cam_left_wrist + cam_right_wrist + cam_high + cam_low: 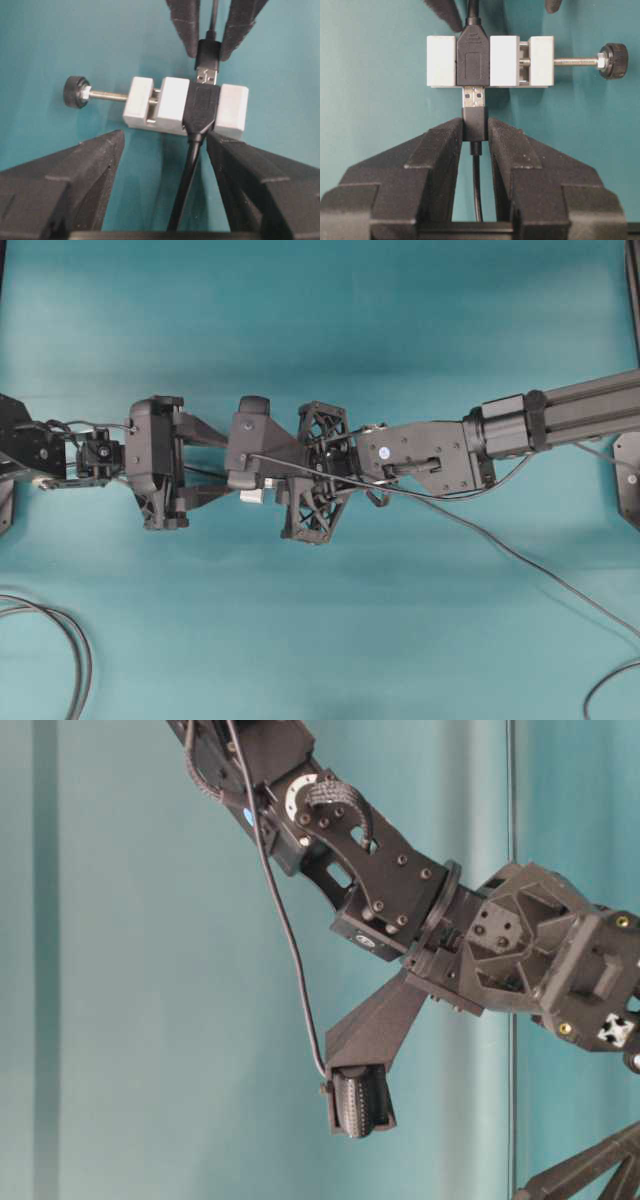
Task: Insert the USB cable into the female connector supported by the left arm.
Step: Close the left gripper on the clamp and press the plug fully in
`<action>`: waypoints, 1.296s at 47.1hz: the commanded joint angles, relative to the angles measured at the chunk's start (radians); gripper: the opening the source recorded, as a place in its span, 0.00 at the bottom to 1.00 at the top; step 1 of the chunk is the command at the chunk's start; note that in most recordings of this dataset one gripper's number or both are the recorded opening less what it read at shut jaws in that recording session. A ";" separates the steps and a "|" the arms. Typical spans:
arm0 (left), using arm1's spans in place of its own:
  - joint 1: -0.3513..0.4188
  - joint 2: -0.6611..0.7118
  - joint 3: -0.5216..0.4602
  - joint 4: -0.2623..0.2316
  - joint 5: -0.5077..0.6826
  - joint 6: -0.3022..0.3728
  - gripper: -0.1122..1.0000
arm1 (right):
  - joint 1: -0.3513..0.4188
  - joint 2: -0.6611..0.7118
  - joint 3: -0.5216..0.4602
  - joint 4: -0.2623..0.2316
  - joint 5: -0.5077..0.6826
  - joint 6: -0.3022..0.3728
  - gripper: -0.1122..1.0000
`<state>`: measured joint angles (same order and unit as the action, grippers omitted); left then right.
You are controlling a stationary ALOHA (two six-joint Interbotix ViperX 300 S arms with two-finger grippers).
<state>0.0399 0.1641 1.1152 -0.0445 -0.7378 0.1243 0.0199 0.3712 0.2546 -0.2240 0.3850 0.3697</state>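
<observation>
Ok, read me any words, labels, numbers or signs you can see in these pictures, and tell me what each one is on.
No readable text in any view.
Female connector: a faint embossed mark on its black shell, too blurred to read.
USB cable: the plug shows only square holes, no lettering.
Right gripper: a black-and-white patterned marker on the wrist in the table-level view, no letters.
Left gripper: no markings.

No readable text, label, brand or number on anything in any view

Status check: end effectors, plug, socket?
Right end effector shut on grey metal USB plug. Left end effector open. Plug at clamped black socket, metal showing. Nothing between.
</observation>
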 commanded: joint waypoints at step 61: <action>-0.002 0.029 -0.060 0.002 0.006 0.020 0.80 | -0.025 0.018 -0.066 -0.057 -0.049 -0.021 0.29</action>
<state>0.0353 0.1948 1.0922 -0.0445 -0.7378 0.1335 0.0046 0.4050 0.2362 -0.2669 0.3375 0.3528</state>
